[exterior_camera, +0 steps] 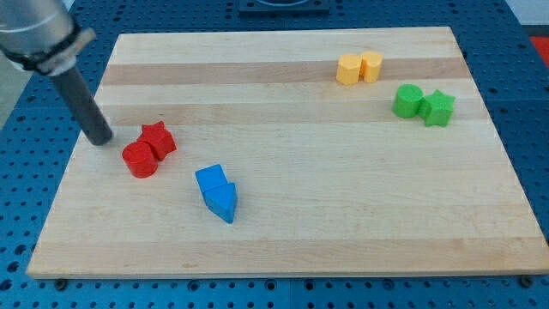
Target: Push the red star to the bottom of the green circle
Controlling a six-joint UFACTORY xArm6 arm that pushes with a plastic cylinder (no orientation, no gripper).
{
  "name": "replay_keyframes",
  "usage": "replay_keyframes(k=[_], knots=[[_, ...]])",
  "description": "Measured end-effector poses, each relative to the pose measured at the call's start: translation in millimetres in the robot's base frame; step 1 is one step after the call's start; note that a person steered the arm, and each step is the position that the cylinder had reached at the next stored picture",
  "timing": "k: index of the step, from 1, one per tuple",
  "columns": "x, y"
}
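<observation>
At the view's left edge of the table my tip sits on the wood, rod slanting up to the view's top-left. No pincer on this arm, just the bare rod, so nothing to report as apart or together.

Just to the tip's right: red cylinder, near but not touching the tip. Red star sits right behind it, touching it, also just right of the tip and level with it.

Further right of the tip and lower in the view: two blue blocks pressed together, blue cube and a blue wedge-like block, exact shape hard to tell.

Far right of the tip, toward the view's top: two yellow blocks touching, yellow block and yellow cylinder-like block.

Farthest right: green circle, touching the green star on its right. Red star is well apart from the green circle, across the table.
</observation>
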State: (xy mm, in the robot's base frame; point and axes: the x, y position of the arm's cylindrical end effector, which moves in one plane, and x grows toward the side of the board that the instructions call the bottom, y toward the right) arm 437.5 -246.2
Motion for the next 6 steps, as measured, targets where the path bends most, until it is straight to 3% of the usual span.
replay_keyframes(k=[2, 5, 6], knots=[[2, 74], [13, 261], [25, 239]])
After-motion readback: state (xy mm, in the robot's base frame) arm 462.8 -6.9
